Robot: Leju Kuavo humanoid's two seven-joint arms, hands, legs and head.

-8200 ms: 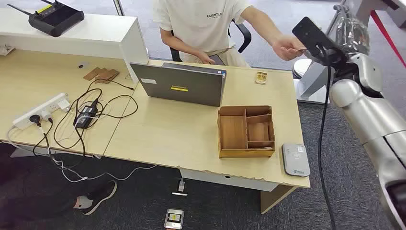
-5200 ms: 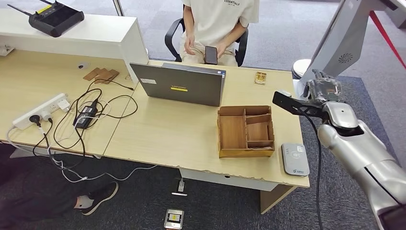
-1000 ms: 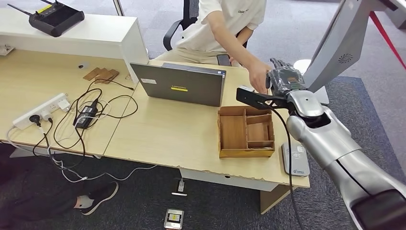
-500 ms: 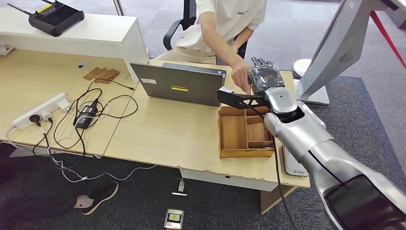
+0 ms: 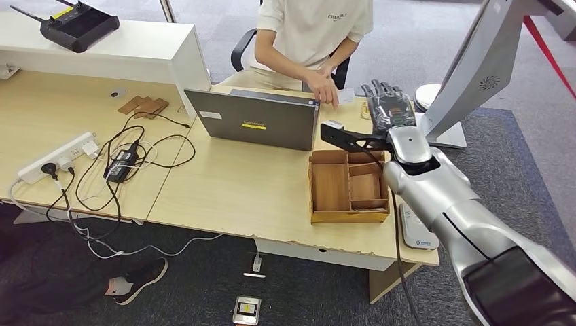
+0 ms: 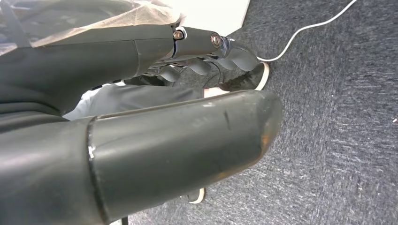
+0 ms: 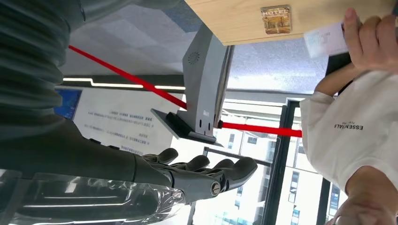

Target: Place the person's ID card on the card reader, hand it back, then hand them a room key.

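Observation:
The person behind the desk holds a white ID card [image 5: 345, 96] between their fingers, above the table's far edge; the same card [image 7: 325, 39] appears in the right wrist view. My right hand [image 5: 387, 109] hovers just right of that card, fingers stretched out and apart, with nothing in it [image 7: 206, 176]. A small brown room key [image 5: 367, 109] marked HOTEL [image 7: 275, 19] lies on the table under my hand. The grey card reader [image 5: 418, 236] sits at the table's near right corner, partly hidden by my forearm. My left hand [image 6: 178, 136] hangs above the carpet, holding nothing.
A wooden compartment box [image 5: 350, 185] stands below my right hand. A grey laptop [image 5: 255, 119] sits open to its left. Cables and a power strip [image 5: 61, 155] cover the left desk. A grey stand [image 5: 469, 61] rises at the right of the wooden table [image 5: 251, 190].
My right hand swung from the right side over to the person, who now holds the white card. My hand has since shifted slightly right.

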